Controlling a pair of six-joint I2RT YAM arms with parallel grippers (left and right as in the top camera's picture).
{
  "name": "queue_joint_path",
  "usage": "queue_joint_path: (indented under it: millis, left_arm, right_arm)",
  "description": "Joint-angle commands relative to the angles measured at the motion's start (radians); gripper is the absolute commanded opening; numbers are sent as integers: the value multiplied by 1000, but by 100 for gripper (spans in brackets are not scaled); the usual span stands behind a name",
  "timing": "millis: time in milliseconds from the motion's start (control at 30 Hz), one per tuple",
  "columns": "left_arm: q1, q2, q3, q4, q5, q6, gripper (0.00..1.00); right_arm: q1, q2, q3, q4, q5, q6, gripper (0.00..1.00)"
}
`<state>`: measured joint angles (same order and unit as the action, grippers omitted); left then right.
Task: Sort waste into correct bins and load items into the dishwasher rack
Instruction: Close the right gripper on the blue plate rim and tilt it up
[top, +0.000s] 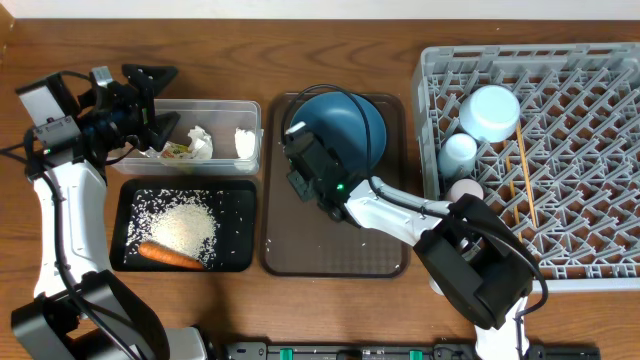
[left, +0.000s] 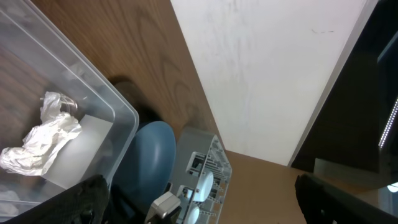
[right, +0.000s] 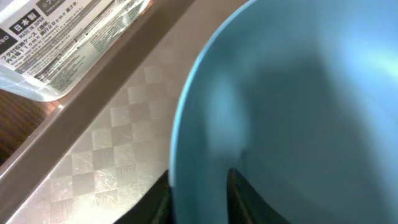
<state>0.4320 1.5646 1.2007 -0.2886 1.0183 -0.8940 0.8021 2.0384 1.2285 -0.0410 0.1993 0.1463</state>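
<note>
1. Brown wooden worktop (top: 330, 310) holds a big grey rack (top: 580, 200) on the right.
2. Right jaws straddle the rim of the blue plate (top: 350, 120), over the brown tray (top: 335, 255).
3. Left jaws hang wide apart, holding nothing, over the clear tub (top: 215, 102) with a paper wad (top: 200, 143) inside.

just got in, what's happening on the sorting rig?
The right gripper has its fingers either side of the blue plate rim, on the brown tray; grip unclear. The left gripper hangs open at the clear tub. Bowl, cups and chopsticks are in the rack; rice and carrot are in the black tray.
</note>
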Motion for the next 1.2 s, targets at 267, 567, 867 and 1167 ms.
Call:
queue_joint_path:
  millis: [267,567,867,1167]
  left_arm:
    - [3,1,-4,-2,10,2,98]
    - [3,1,-4,-2,10,2,98]
    - [3,1,-4,-2,10,2,98]
    - [3,1,-4,-2,10,2,98]
  right_arm:
    - [3,-30,0,-7,28,-9,27]
    - [3,-36,0,-26,-2,-34,36]
    - [1,-80,1,-61,-1,-58,38]
    - [2,-88,1,-80,-2,-58,39]
